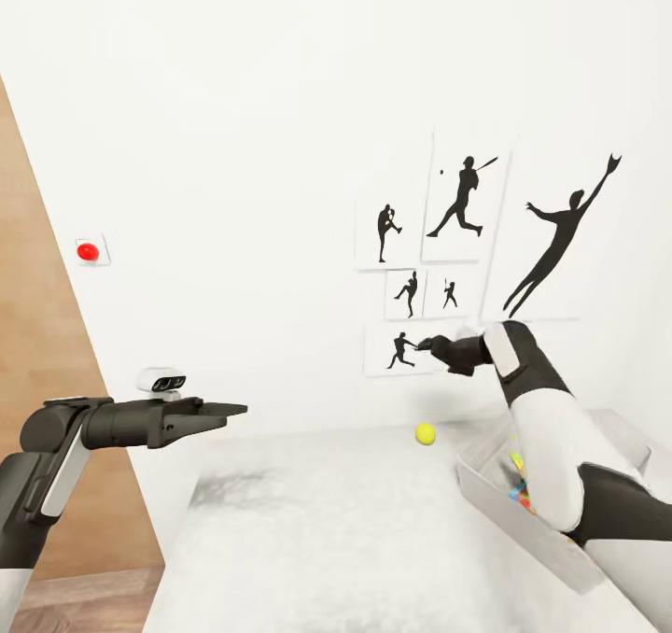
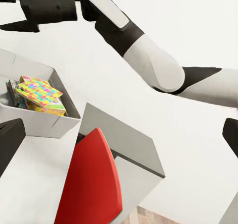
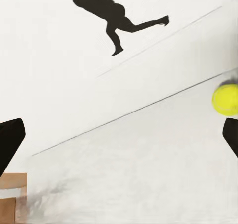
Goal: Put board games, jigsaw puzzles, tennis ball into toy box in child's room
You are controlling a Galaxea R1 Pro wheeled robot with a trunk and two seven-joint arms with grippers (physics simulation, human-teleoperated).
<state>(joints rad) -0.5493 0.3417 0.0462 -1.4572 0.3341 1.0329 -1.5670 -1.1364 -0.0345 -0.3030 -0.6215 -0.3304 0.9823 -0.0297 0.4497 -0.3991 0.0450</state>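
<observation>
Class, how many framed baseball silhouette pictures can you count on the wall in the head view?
6: pitcher, batter, two small ones beneath, one lowest, leaping catcher rightmost. The right arm may hide others.

Setting: child's room in a home, simulator render.
Walls: plain white, hung with baseball-player silhouette prints (image 1: pixel 464 200).
Furniture: white table (image 1: pixel 327 521); red chair (image 2: pixel 91 184) drawn up beside it.
Playthings: toy box (image 2: pixel 47 122) holding a colourful jigsaw puzzle (image 2: pixel 38 92); yellow tennis ball (image 1: pixel 426 434) on the table.
Floor: wood planks (image 1: pixel 65 605).
</observation>
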